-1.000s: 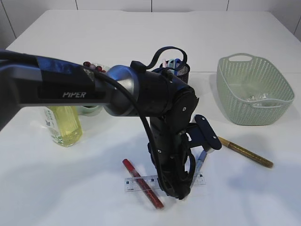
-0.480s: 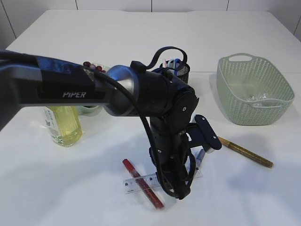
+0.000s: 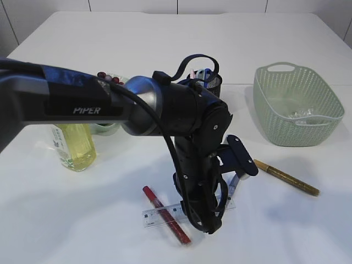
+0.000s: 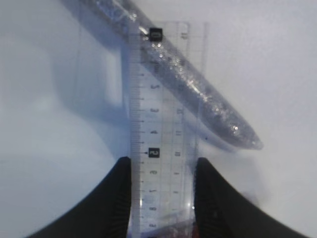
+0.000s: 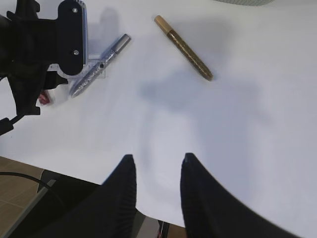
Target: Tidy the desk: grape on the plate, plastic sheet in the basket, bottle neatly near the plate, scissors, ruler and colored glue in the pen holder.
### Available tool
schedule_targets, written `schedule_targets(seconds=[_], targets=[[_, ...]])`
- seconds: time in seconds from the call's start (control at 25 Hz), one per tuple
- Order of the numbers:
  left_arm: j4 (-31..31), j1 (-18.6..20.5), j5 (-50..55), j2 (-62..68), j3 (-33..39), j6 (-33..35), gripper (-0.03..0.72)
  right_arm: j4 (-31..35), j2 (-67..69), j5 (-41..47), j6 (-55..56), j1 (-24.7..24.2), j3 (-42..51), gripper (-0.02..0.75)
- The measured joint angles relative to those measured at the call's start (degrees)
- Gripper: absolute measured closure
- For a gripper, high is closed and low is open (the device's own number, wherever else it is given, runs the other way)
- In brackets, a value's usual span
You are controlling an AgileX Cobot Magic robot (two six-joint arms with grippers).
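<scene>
The transparent ruler (image 3: 165, 213) lies on the white worktop (image 3: 66, 220) near its front edge. Its long axis runs roughly parallel to that edge, with the right end slightly farther back. In the left wrist view the ruler (image 4: 161, 139) runs straight away from the camera, and printed scale numerals are partly legible, among them 2, 4 and 5.

The left gripper (image 4: 161, 198) straddles the middle of the ruler. Its two dark fingers (image 4: 119, 193) press against the ruler's long edges, grasping it across its width.

A silver glitter glue pen (image 4: 198, 94) lies diagonally under the far part of the ruler, tip toward the right. A red glue pen (image 3: 166, 221) crosses the ruler's left part at a slant. A gold glue pen (image 3: 286, 177) lies apart toward the right edge, in front of the green basket (image 3: 264, 110).

The left arm (image 3: 82, 104) carries the lettering "PIPER".

The right gripper (image 5: 156, 186) hangs above bare worktop, jaws parted and released, holding nothing.

The black pen holder (image 3: 215, 82) stands behind the left arm.
</scene>
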Motion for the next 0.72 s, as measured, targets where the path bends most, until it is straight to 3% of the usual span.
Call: schedule_targets(seconds=[0.48, 0.72], targets=[[-0.1, 0.0, 2.0, 0.1, -0.4, -1.6, 0.413, 0.0, 0.0, 0.0, 0.0, 0.0, 0.0, 0.478], [-0.7, 0.0, 3.9, 0.1, -6.7, -6.0, 0.413, 0.0, 0.0, 0.0, 0.0, 0.0, 0.0, 0.478]])
